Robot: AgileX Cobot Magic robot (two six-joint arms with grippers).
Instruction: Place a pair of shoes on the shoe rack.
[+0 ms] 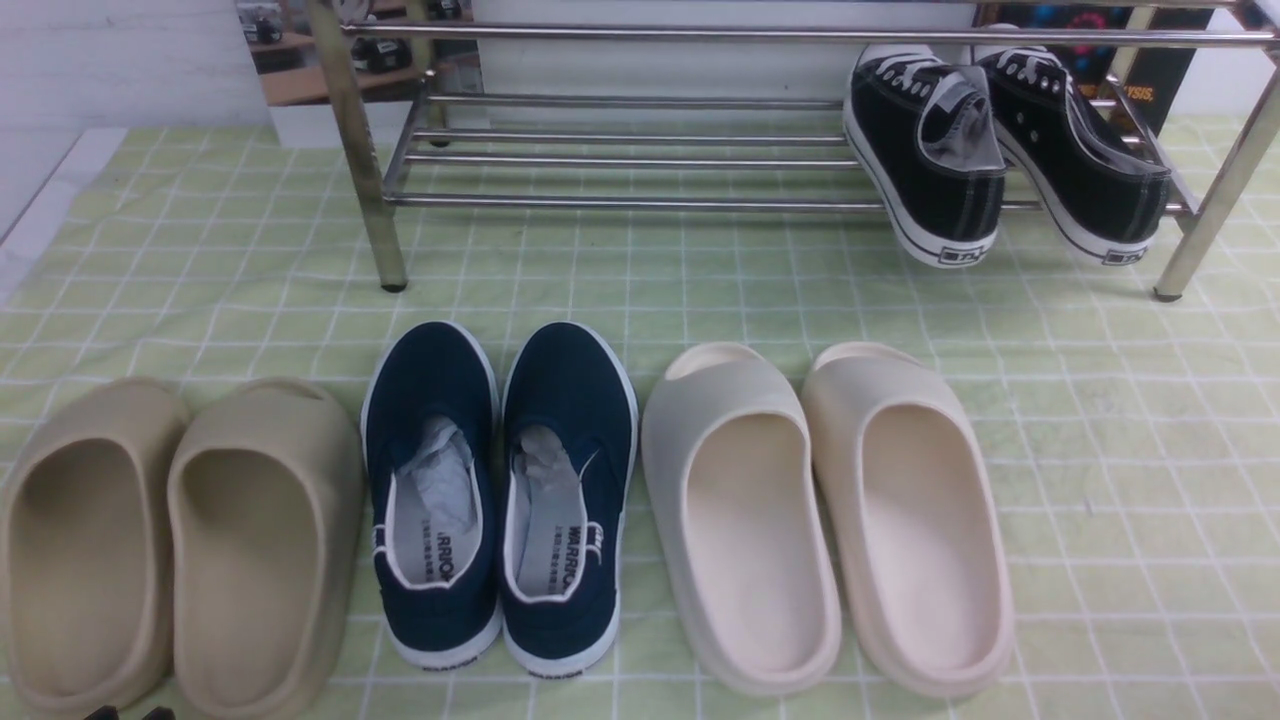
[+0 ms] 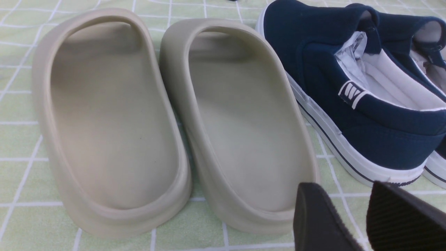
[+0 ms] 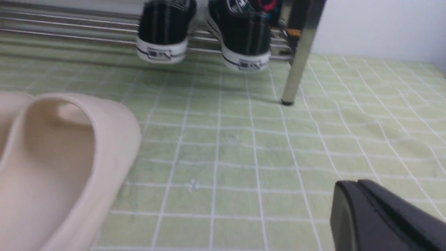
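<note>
The two black sneakers, the left one (image 1: 935, 150) and the right one (image 1: 1075, 150), lie on the lower bars of the shiny metal shoe rack (image 1: 620, 200) at its right end, heels hanging over the front bar. They also show in the right wrist view (image 3: 163, 28), next to the rack's leg (image 3: 299, 52). My left gripper (image 2: 343, 190) is open and empty, low over the cloth between a beige slide and a navy shoe; its tips (image 1: 125, 712) just show in the front view. My right gripper (image 3: 352, 190) is shut and empty, over the cloth well in front of the rack.
Three pairs stand in a row on the green checked cloth (image 1: 1100, 450): beige slides (image 1: 170, 540), navy slip-ons (image 1: 500, 490) and cream slides (image 1: 820, 510). The rack's legs (image 1: 375, 200) stand on the cloth. A white wall is behind.
</note>
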